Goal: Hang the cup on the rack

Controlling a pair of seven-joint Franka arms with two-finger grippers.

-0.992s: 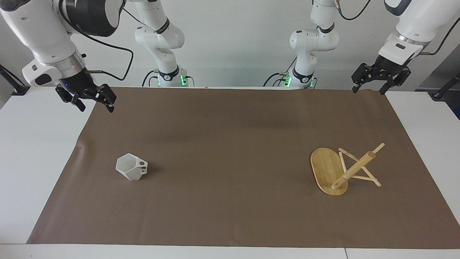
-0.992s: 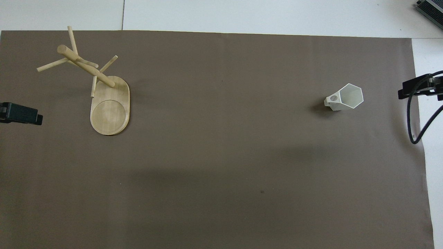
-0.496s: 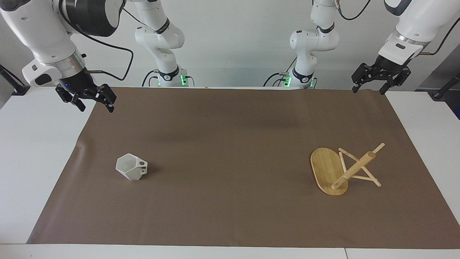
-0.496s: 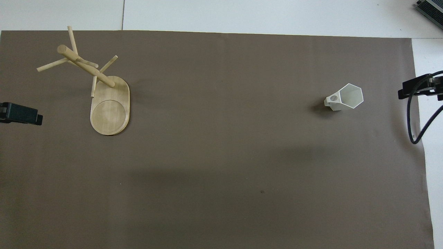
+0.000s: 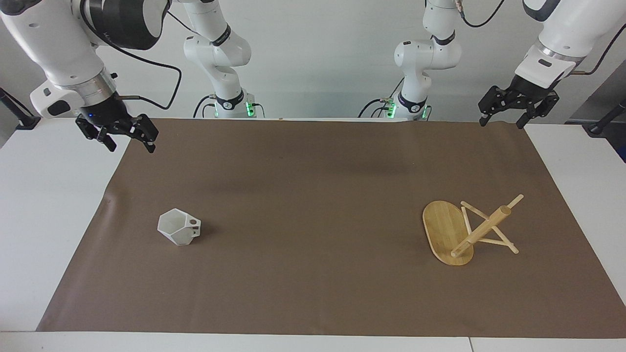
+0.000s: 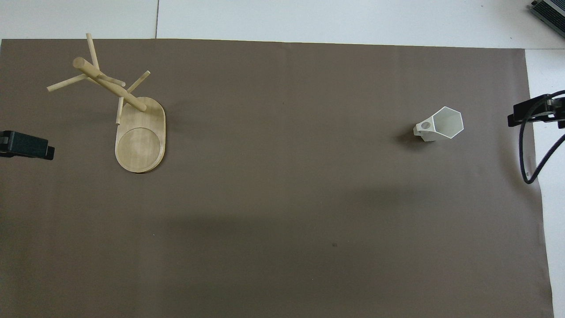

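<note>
Both hands empty; cup (image 5: 179, 227) stands well apart from right hand (image 5: 128, 143)

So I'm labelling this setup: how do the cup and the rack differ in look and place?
The cup is small, white and faceted; the rack is larger, light bamboo, with a post and thin pegs. The cup sits toward the right arm's end of the table, the rack toward the left arm's end. Both stand on the brown mat, untouched.

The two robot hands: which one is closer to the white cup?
The right gripper. It hangs over the mat's corner at the cup's end of the table. The left gripper hangs at the rack's end. Both are open and empty.
</note>
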